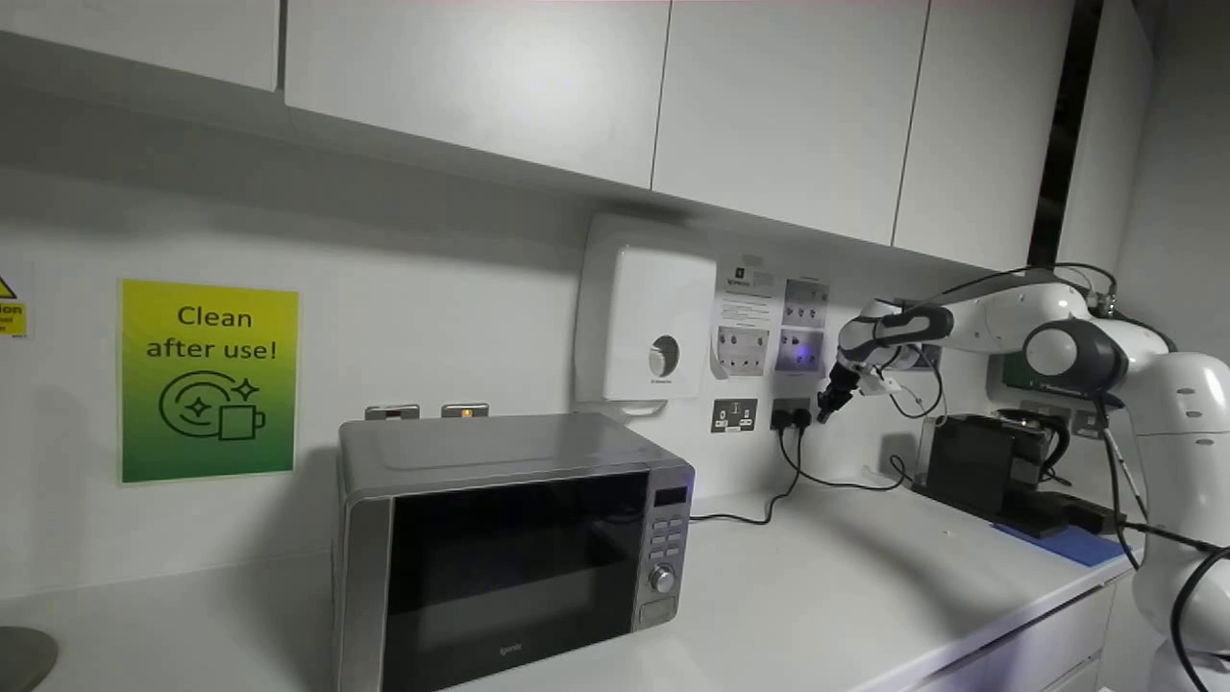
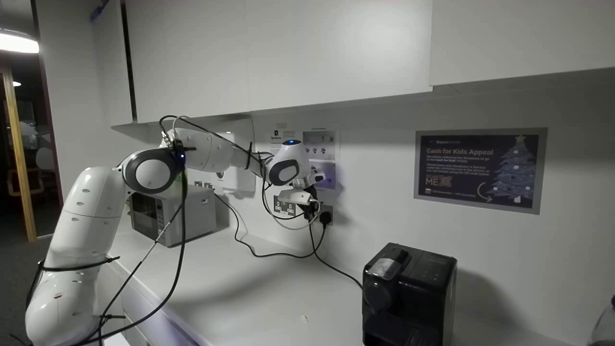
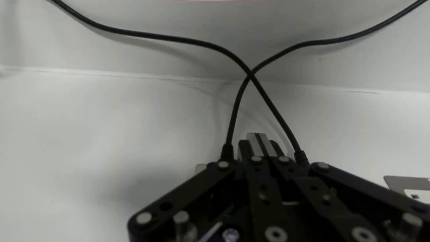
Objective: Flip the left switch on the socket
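Observation:
A dark double socket (image 1: 791, 404) on the wall holds two black plugs with cables; it also shows in an exterior view (image 2: 329, 209). My gripper (image 1: 823, 415) is right at this socket, pointing down, its fingertips beside the plugs; it partly covers the socket in an exterior view (image 2: 310, 211). In the wrist view the fingers (image 3: 262, 144) are pressed together with nothing between them, between the two plug cables. Only a corner of the socket (image 3: 200, 168) shows there; its switches are hidden. I cannot tell whether the fingertips touch it. A second, unplugged socket (image 1: 734, 415) is beside it.
Black cables (image 3: 174, 38) cross below the gripper and run over the counter (image 1: 769, 577). A microwave (image 1: 519, 557), a paper towel dispenser (image 1: 646, 308) and a black coffee machine (image 2: 408, 293) stand around. Wall cupboards (image 1: 788, 115) hang above the arm.

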